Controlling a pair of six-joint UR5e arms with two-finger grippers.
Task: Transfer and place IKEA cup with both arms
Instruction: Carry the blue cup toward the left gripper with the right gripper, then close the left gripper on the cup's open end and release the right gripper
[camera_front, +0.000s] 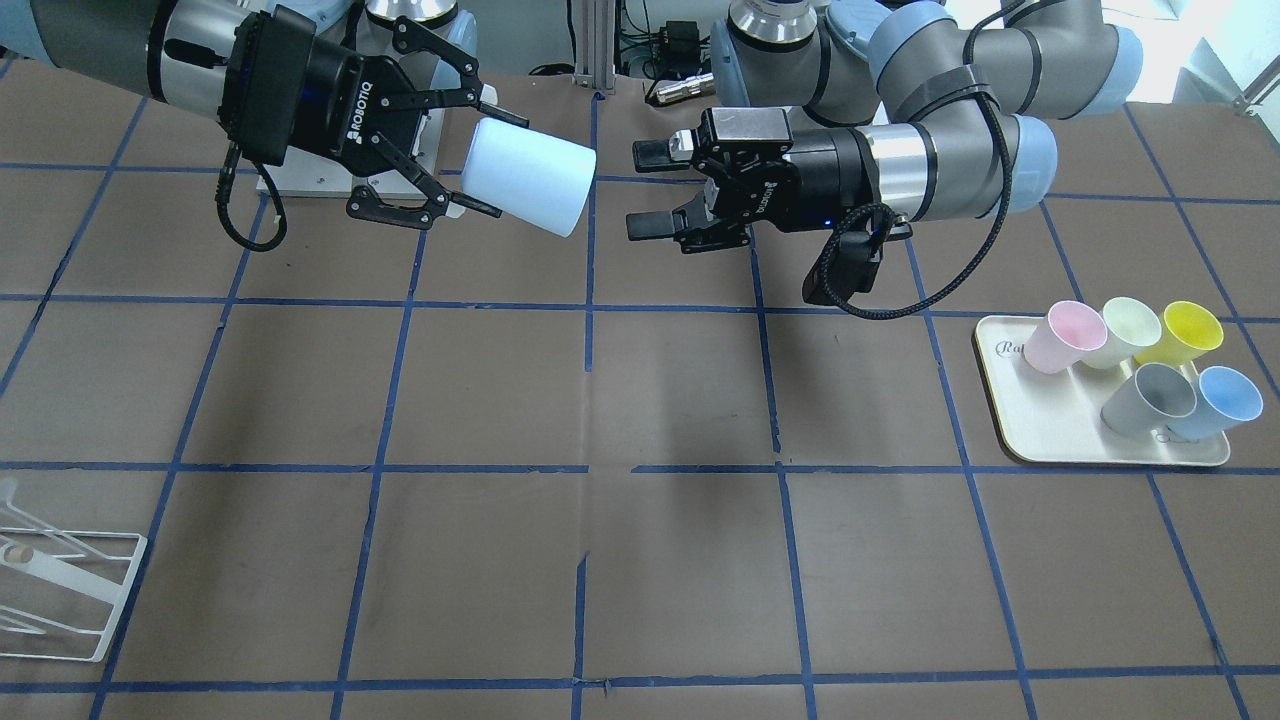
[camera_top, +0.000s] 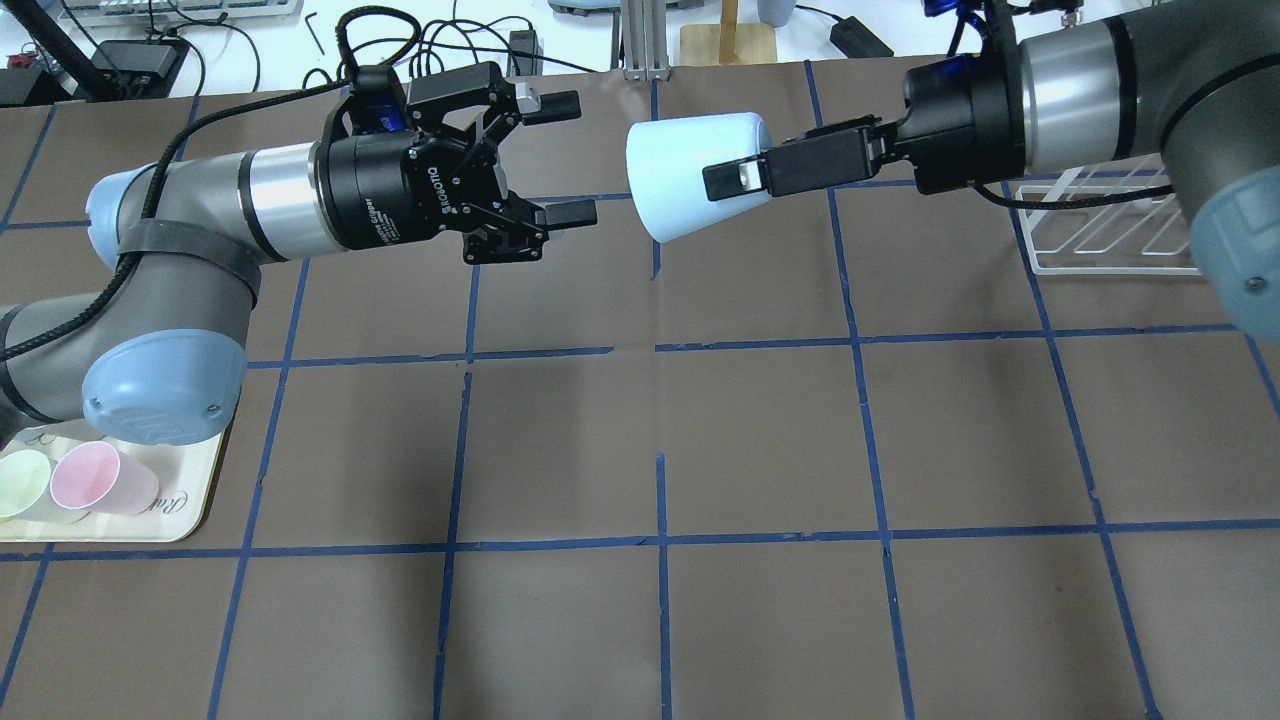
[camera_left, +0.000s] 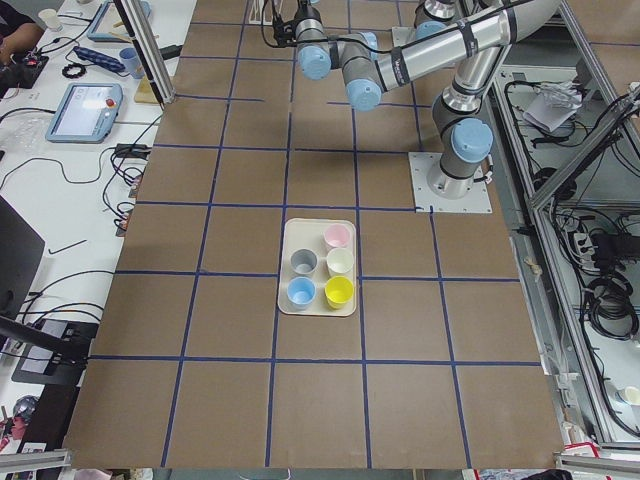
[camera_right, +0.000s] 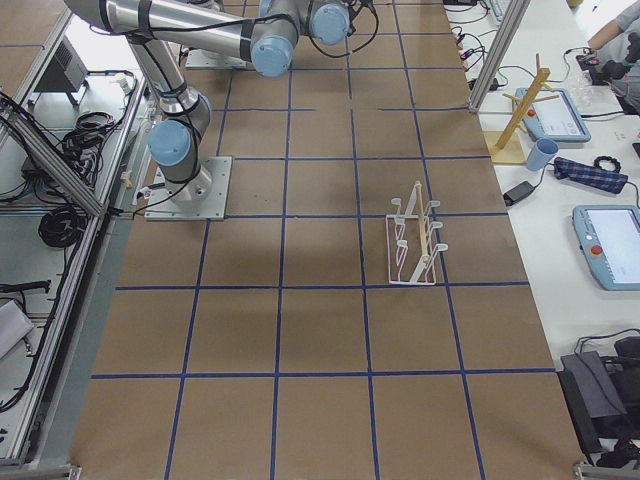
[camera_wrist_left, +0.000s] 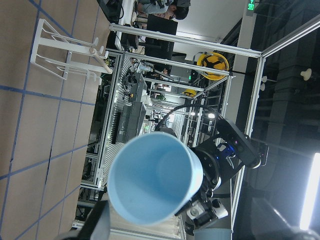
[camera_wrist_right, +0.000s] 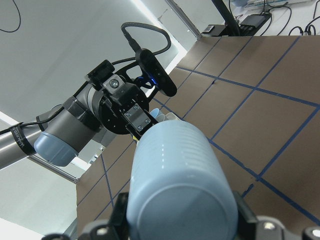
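Observation:
My right gripper (camera_front: 500, 165) is shut on the pale-blue IKEA cup (camera_front: 530, 178) and holds it on its side, high above the table at the far middle. The cup's mouth faces my left gripper (camera_front: 640, 190), which is open and empty, a short gap away and not touching. In the overhead view the cup (camera_top: 680, 175) hangs between the right gripper (camera_top: 735, 172) and the left gripper (camera_top: 570, 158). The left wrist view looks into the cup's mouth (camera_wrist_left: 152, 182). The right wrist view shows its base (camera_wrist_right: 182, 210).
A cream tray (camera_front: 1040, 440) on my left side holds pink (camera_front: 1065, 337), cream (camera_front: 1120, 330), yellow (camera_front: 1185, 333), grey (camera_front: 1150, 397) and a second blue cup (camera_front: 1215, 402). A white wire rack (camera_top: 1110, 235) stands on my right side, below the right arm.

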